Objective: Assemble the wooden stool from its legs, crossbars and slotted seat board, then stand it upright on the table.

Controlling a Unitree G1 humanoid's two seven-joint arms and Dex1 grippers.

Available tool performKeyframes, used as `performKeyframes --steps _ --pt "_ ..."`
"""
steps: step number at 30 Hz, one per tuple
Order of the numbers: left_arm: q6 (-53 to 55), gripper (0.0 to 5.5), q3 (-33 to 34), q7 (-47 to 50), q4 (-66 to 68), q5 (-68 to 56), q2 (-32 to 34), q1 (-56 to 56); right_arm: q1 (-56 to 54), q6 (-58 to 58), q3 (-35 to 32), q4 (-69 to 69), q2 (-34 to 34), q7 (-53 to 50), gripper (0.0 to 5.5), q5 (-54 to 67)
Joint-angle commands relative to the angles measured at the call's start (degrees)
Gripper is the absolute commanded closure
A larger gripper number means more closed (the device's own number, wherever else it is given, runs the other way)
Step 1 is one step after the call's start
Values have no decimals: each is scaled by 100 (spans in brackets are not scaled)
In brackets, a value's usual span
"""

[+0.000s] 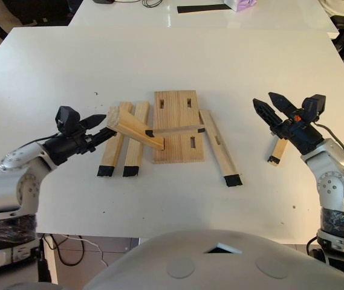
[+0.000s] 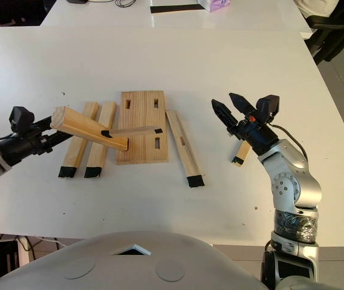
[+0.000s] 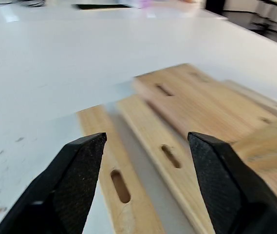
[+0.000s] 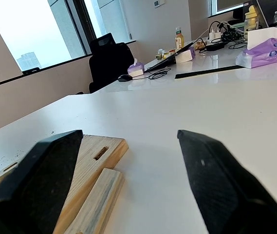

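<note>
Nearest the robot on the left, the left gripper (image 3: 147, 137) hangs low over the white worktop (image 1: 51, 66), its fingers (image 3: 75, 185) apart with nothing between them. Just past their tips a raised leg (image 1: 136, 130) slants. Its thick end is up by the gripper and its plain wooden end is down on the seat board (image 1: 175, 154). Whether it touches a finger cannot be told. A thin crossbar (image 1: 176, 129) runs from the leg across the board.

Under the raised leg, two legs (image 1: 111, 151) lie flat side by side just left of the board, black ends toward the robot. The left wrist view shows an oval slot in each. A fourth leg (image 1: 219, 147) lies askew just right of the board.

Farther right, the right gripper (image 1: 263, 98) hovers with its fingers spread. It hides the far end of a short bar (image 1: 276, 151) that lies well apart from the board. The right wrist view shows a slotted corner of the board with the fourth leg beside it, and a black office chair (image 4: 109, 58) in the room behind.

A broad stretch of white worktop lies between the board and the far edge, and more lies out to each side edge. Just behind stands a second table (image 1: 129, 15) carrying a black strip (image 1: 202, 8) and a purple tissue pack (image 1: 242, 5).
</note>
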Motion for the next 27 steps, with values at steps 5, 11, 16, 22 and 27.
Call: performKeyframes --steps 5,11,16,22,27 --pt "126 239 -75 1349 -582 458 -751 599 -106 116 -78 -21 34 -179 191 116" --pt "273 239 -374 1328 -529 629 -622 563 89 35 -92 -204 174 -341 191 120" --pt "428 239 -455 1332 -547 644 -565 543 253 -42 -49 -329 348 -442 191 81" --pt "478 239 -444 1354 -381 774 -499 493 486 -152 -19 -459 523 -535 191 45" --pt "539 239 -424 1389 -472 828 -512 636 645 -222 14 -551 612 -595 191 56"
